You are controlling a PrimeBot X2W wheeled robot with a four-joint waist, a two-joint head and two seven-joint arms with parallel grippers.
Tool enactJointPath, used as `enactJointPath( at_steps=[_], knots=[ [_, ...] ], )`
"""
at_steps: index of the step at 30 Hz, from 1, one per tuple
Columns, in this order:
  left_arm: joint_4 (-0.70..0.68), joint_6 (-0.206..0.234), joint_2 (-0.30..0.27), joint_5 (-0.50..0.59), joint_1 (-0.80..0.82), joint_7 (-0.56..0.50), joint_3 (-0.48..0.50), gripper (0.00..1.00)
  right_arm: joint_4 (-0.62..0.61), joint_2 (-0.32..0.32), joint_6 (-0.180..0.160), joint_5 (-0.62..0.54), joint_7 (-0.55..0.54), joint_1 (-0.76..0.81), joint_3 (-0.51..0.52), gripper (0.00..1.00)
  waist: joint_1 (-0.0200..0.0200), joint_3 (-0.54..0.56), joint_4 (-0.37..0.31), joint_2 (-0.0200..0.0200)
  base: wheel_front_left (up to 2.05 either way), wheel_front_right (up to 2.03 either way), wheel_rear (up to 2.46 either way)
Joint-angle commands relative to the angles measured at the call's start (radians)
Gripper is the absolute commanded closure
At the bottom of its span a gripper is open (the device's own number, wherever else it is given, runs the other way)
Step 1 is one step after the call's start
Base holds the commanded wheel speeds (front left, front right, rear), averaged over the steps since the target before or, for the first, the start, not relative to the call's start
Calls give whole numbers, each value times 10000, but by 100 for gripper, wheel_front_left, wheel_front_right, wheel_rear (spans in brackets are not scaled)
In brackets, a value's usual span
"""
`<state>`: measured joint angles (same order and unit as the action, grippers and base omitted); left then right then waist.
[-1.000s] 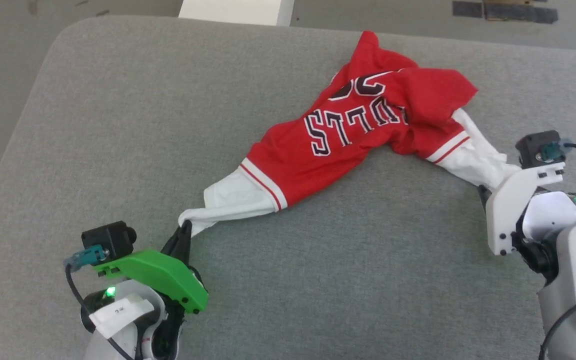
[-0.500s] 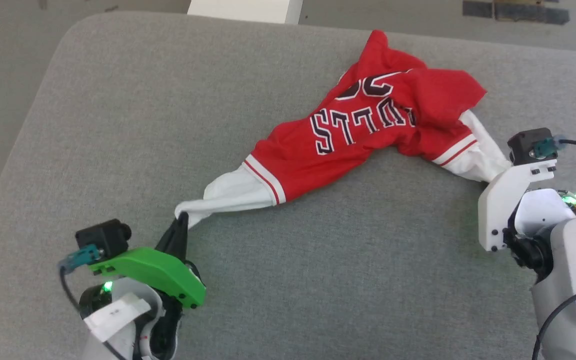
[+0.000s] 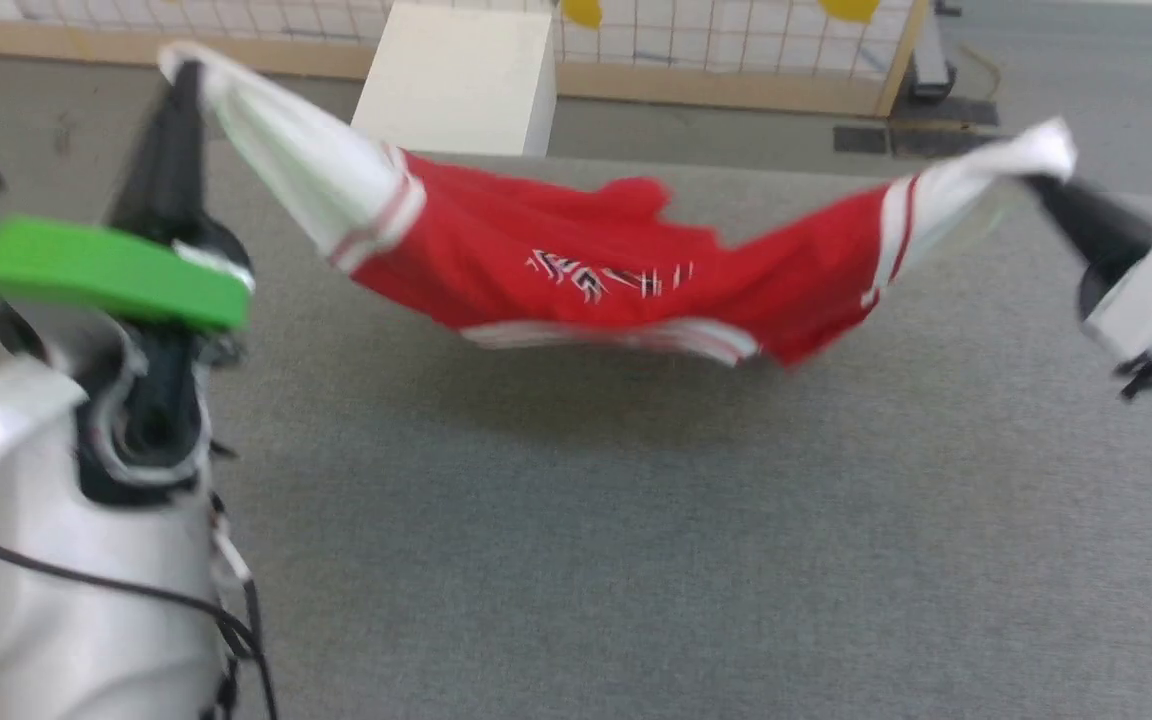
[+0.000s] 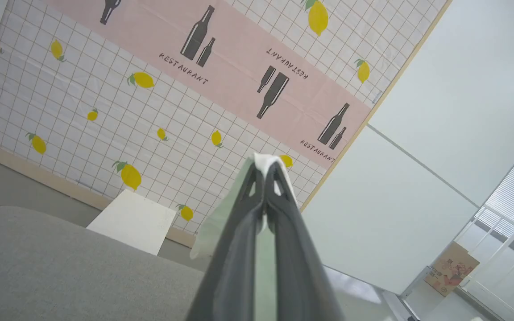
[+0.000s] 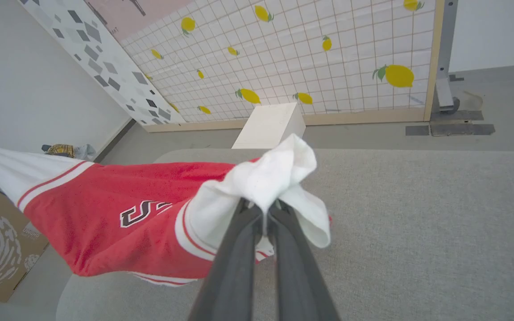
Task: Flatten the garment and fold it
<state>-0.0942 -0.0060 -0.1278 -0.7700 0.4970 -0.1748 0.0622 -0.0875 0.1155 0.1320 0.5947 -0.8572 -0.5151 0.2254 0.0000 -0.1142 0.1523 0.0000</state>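
Both sleeves pinched! My left pincer (image 3: 183, 72) was pressed shut on one white sleeve of the shirt (image 3: 586, 260) and my right pincer (image 3: 1036, 182) on the other. The red body hung between them like a hammock, lettering toward me, above the grey pad (image 3: 576, 520). The head view was smeared, so I couldn't swear the low hem cleared the pad.

Why hold it so? I judged that hanging it by the sleeves let its own weight pull the crumples out before I laid it flat. The middle sagged, so there was slack between the pincers, and the body looked doubled over, not one open sheet.

From the right wrist, a fat wad of sleeve bulged past the tips (image 5: 263, 207): a solid bite. From the left wrist, just a sliver of white peeked over the tips (image 4: 263, 167), so that grip looked thin and could slip.

Beyond both pincers, off the pad's far edge, a white box (image 3: 456, 75) sat before the lemon wall (image 5: 328, 53). I judged both well clear of a lay-down below the pincers.
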Motion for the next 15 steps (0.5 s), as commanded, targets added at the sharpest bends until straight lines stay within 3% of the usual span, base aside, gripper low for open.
enactJointPath(
  at_steps=[1, 8, 15],
  knots=[
    [34, 77, -190, 101, 550, -22, 97, 100, -209, -1, -13, 98, -156, -389, 152, 100, 0, 478, -455, 0, 0, 0, 0],
    [583, 209, -723, 427, 2579, 64, 242, 100, -685, -52, -13, 309, -711, -1666, 927, 100, 0, 867, -743, 0, 0, 0, 0],
    [1242, 348, -903, 598, 3793, 18, 149, 100, -612, -426, -13, 535, -1023, -2712, 1718, 100, 0, 930, -922, 0, 0, 0, 0]
  ],
)
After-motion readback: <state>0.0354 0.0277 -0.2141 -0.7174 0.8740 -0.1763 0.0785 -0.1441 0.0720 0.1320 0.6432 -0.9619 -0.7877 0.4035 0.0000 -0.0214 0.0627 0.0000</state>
